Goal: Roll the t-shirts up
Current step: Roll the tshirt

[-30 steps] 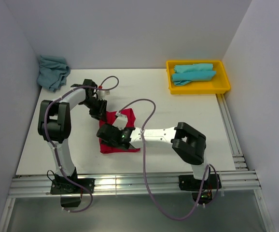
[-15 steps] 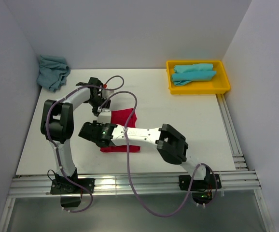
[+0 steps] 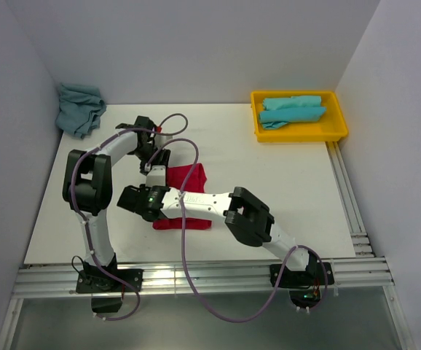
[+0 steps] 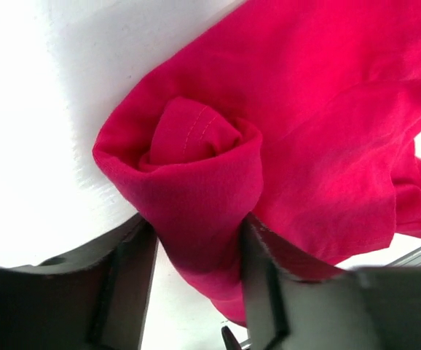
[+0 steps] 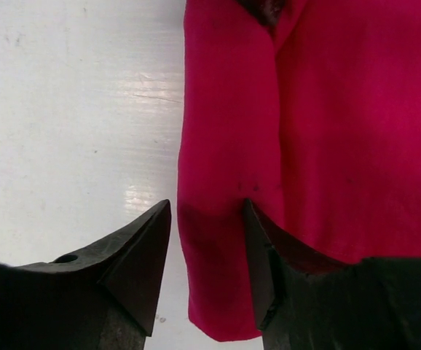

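Right pincer (image 5: 207, 208) shifted left, open astride red t-shirt (image 3: 189, 177) roll running near-to-far, left pincer (image 4: 196, 233) open around its far end

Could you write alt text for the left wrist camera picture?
The rolled end of a bright red cotton t-shirt, coiled like a spiral, sits loosely between the two dark fingers of the left tool. The rest of the shirt spreads away over a white table.

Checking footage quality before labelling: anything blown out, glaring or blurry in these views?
Left wrist: the table is blown out white, the near fingers dark and soft, the red t-shirt sharp. Right wrist: small glare patch on the table. Top external: even light, bright reflection on the front rails.
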Robot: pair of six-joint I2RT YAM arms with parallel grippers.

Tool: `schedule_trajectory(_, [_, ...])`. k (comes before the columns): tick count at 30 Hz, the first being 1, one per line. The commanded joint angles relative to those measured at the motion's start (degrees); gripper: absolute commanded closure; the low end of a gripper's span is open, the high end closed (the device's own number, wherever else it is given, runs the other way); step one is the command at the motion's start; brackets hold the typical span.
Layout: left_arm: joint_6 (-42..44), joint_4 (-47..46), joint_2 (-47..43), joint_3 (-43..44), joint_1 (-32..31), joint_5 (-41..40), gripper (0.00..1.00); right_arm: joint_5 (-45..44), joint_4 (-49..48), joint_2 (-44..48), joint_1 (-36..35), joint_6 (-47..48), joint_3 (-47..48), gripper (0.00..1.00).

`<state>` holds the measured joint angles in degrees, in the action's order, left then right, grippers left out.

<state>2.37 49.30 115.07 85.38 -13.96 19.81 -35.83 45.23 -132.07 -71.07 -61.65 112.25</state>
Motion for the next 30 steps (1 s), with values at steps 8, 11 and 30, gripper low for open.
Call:
schedule_trajectory(8, [0.5, 2.0, 0.9, 10.6, 0.9, 6.1, 0.28, 1.6, 4.9, -2.6, 0.8, -2.3, -3.2, 0.45])
schedule_trajectory(11, [0.5, 3.5, 1.9, 13.6, 2.2, 7.8, 0.27, 2.2, 6.0, -2.9, 1.0, -3.3, -3.8, 0.45])
schedule_trajectory(30, [7.2, 1.8, -3.7, 3.0, 7.6, 17.1, 0.25, 32.7, -59.4, 23.6, 10.4, -4.2, -52.5, 0.81])
